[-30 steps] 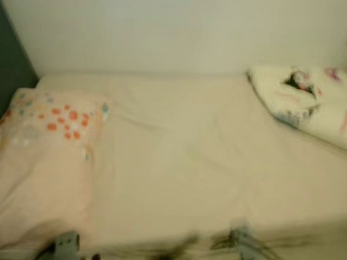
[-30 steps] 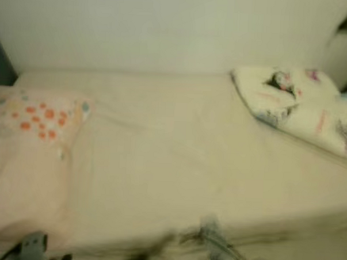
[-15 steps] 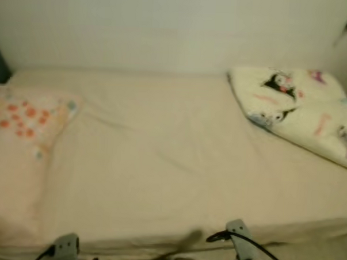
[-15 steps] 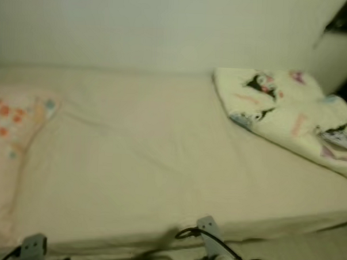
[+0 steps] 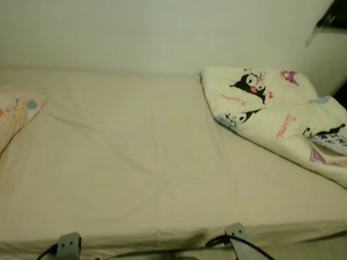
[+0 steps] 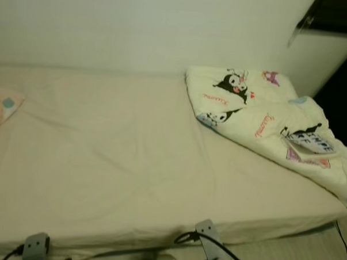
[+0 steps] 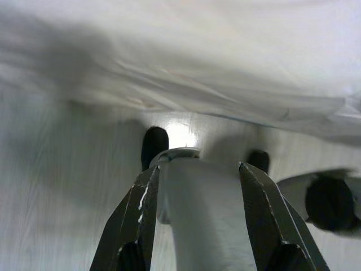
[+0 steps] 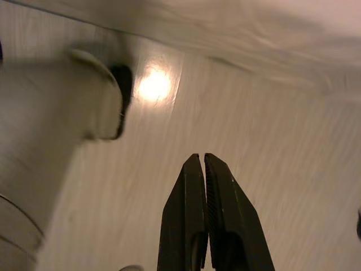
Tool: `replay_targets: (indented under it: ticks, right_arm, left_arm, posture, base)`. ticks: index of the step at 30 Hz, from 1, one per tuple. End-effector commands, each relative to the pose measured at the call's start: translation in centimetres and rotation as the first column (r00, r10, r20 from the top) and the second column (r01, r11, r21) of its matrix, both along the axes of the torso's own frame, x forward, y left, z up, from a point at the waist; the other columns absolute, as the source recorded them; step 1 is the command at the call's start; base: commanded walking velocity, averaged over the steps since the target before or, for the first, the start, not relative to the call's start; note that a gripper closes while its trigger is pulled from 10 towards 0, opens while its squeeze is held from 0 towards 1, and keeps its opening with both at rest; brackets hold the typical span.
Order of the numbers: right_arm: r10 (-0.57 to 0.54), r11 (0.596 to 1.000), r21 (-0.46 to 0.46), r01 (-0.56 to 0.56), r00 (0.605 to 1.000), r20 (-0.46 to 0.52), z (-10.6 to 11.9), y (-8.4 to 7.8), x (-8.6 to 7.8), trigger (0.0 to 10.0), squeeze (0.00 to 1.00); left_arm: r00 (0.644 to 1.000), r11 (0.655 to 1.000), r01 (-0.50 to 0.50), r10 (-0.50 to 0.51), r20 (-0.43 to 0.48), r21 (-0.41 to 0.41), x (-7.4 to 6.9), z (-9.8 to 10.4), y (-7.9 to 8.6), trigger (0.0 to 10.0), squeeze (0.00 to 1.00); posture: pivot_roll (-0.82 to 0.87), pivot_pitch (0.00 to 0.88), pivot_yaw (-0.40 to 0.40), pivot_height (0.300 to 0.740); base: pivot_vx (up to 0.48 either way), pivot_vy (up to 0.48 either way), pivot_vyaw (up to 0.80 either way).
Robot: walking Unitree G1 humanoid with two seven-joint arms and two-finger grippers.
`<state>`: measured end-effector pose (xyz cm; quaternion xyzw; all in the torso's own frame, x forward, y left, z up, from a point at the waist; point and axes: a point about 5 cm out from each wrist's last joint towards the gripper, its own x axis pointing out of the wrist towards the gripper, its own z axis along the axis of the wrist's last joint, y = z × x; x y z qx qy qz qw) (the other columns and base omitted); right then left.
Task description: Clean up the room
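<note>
Bed (image 5: 132, 163) bare; cartoon-print blanket (image 5: 278, 117) bunched at its right end. Left gripper (image 7: 197, 186) fingers spread apart above floor (image 8: 282, 141); right gripper (image 8: 203, 161) fingers pressed together, empty.

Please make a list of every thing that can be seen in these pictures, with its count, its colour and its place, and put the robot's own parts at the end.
bed: one, cream sheet, against the wall, across most of the head views
blanket: one, white with black and pink cartoon prints, bunched at the bed's right end
pillow: one, pale with orange and blue dots, at the bed's left edge
wall: one, white, behind the bed
floor: pale wood grain, under both arms beside the bed
left gripper: one, black fingers open, hanging over the floor by the bed's edge
right gripper: one, black fingers shut, pointing at the floor
</note>
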<state>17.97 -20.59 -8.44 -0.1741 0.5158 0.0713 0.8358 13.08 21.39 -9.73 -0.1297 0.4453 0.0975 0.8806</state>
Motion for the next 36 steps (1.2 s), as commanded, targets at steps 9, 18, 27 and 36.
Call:
replay_targets:
  ticks: [9, 18, 27, 36]
  right_arm:
    - [0.026, 1.000, -0.014, -0.027, 0.999, -0.027, -0.27, -0.44, -0.77, 10.0, 0.00]
    - [0.029, 1.000, 0.000, -0.029, 0.999, -0.022, -0.13, -0.30, -0.41, 10.0, 0.00]
    - [0.033, 0.999, -0.002, -0.033, 0.999, -0.022, -0.14, -0.30, -0.45, 10.0, 0.00]
    - [0.039, 0.999, -0.012, -0.039, 0.999, 0.010, 0.13, -0.35, 0.09, 10.0, 0.32]
  left_arm:
    - [0.999, 0.999, 0.034, -0.034, -0.036, -0.020, -0.52, -0.38, -0.86, 10.0, 0.00]
    - [0.998, 0.999, 0.049, -0.050, -0.034, -0.025, -0.25, -0.35, -1.10, 10.0, 0.00]
    - [0.997, 0.998, 0.063, -0.064, -0.044, -0.027, -0.51, -0.45, -1.23, 10.0, 0.00]
    - [0.996, 0.997, 0.074, -0.075, -0.045, -0.026, -0.50, -0.45, -1.25, 10.0, 0.00]
  posture:
    - [-0.13, 0.000, 0.009, 0.740]
    - [-0.13, 0.000, 0.007, 0.740]
    - [-0.13, 0.000, 0.009, 0.740]
    - [-0.13, 0.000, 0.015, 0.740]
  base:
    - [0.000, -0.480, 0.00]
    - [0.000, -0.480, 0.00]
    - [0.000, -0.480, 0.00]
    - [0.000, -0.480, 0.00]
